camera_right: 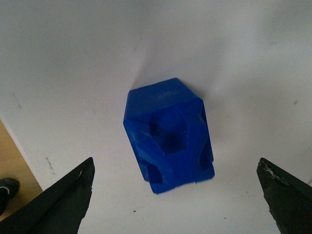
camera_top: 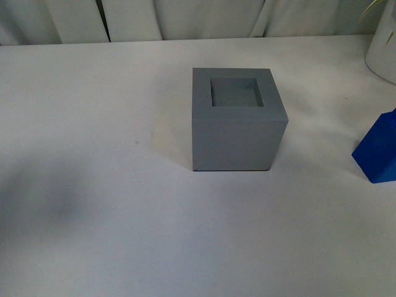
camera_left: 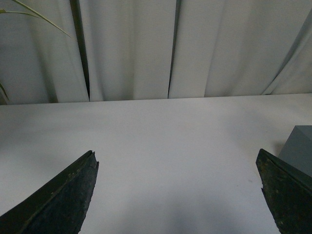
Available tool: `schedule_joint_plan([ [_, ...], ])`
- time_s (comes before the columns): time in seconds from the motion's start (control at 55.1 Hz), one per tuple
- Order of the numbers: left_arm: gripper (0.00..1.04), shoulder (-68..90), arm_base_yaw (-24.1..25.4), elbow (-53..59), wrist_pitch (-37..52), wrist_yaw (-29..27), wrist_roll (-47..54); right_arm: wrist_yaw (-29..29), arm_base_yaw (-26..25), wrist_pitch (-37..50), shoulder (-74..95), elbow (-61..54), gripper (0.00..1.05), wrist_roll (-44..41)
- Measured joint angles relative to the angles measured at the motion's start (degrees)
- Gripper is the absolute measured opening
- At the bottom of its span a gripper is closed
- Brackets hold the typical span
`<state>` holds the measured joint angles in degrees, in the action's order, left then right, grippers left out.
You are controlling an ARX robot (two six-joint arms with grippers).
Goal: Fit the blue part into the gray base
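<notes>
The gray base (camera_top: pixel 238 120) stands on the white table (camera_top: pixel 93 154) near the middle, its square recess facing up and empty. The blue part (camera_top: pixel 378 151) stands at the right edge of the front view, cut off by the frame. In the right wrist view the blue part (camera_right: pixel 168 136) is seen from above, between and ahead of the wide-open fingers of my right gripper (camera_right: pixel 175 195), which does not touch it. My left gripper (camera_left: pixel 178 195) is open and empty over bare table, with a corner of the gray base (camera_left: pixel 298 148) beside one finger. Neither arm shows in the front view.
A white pot (camera_top: pixel 383 49) with a plant stands at the back right. White curtains (camera_top: pixel 185 18) hang behind the table. The right wrist view shows the table edge (camera_right: pixel 22 151), with floor and a shoe beyond it.
</notes>
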<state>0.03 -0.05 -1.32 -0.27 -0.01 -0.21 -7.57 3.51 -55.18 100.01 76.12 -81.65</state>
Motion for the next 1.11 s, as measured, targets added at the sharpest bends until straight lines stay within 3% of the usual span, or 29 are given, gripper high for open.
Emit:
schedule_joint_plan([
  [0.563,0.99,0.0,0.0,0.0,0.0,0.0,0.0,-0.7,0.46,1.66,6.97,0.48,0.96,0.02],
  [0.889,0.99,0.0,0.0,0.0,0.0,0.0,0.0,-1.16,-0.42,1.05,7.91,1.33,0.49,0.02],
  [1.107,0.99,0.0,0.0,0.0,0.0,0.0,-0.02,-3.34,-0.57,-2.78,7.58,4.63,0.47,0.57],
])
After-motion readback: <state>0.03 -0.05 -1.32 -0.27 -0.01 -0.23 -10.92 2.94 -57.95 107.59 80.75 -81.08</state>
